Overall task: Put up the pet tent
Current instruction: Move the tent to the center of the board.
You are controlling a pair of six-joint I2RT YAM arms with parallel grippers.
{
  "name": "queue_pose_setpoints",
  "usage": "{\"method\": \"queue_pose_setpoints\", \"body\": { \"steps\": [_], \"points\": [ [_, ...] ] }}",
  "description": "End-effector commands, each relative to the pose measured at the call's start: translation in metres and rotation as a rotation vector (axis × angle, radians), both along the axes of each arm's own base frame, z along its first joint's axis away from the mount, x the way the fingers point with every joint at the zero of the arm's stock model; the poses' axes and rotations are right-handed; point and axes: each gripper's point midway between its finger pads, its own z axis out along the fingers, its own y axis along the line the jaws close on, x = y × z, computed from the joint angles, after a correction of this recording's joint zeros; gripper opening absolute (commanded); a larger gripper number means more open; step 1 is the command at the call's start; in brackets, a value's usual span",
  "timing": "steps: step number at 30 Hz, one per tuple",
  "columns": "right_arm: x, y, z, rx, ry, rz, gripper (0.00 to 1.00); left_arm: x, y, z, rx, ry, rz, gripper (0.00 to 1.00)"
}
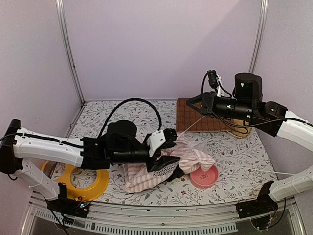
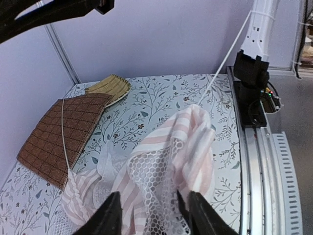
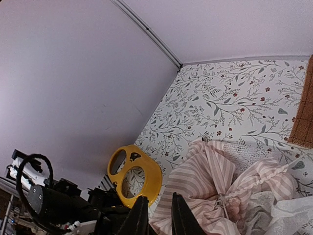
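Pet tent (image 1: 146,176) is lying as a crumpled, un-raised heap at near-centre of the floral table (image 1: 93,117), pink/white stripes w/ white mesh on top. L gripper (image 1: 174,151) is reaching in from the left & raised well above the table, at the heap's top. From its wrist cam the fingers (image 2: 110,215) are standing apart w/ a fold of mesh bunched btwn them, not pinched flat. R gripper (image 1: 189,102) is hovering higher, over the left edge of the brown quilted mat (image 1: 205,125) at far-right. Its jaws are showing only a narrow gap, w/ nothing seen btwn them. A thin clear pole (image 2: 64,132) is running from the tent fabric up across the mat. Pink bowl (image 1: 204,177) is sitting just right of the heap, w/ tent fabric touching its far rim. Woven tan piece (image 1: 243,132) is poking out from under the mat's near-right corner. Yellow ring-shaped dish (image 1: 83,185) is sitting near-left, partly under the L arm, apart from the tent.
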Motion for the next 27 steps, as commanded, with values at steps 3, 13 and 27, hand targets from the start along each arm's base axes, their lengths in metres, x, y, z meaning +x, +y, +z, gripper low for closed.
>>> {"method": "queue_pose_setpoints", "body": {
  "steps": [3, 13, 27],
  "points": [
    [-0.018, -0.026, -0.05, -0.26, 0.074, 0.019, 0.35, 0.014, 0.03, 0.031, -0.183, 0.24, 0.161, 0.63],
    [-0.051, -0.047, -0.132, -0.588, 0.133, 0.17, 0.71, 0.068, 0.107, -0.027, -0.121, 0.634, 0.614, 0.61],
    [-0.112, -0.08, -0.221, -0.852, 0.312, 0.313, 0.83, 0.076, 0.114, -0.043, -0.132, 0.754, 0.63, 0.61]
  ]
}}
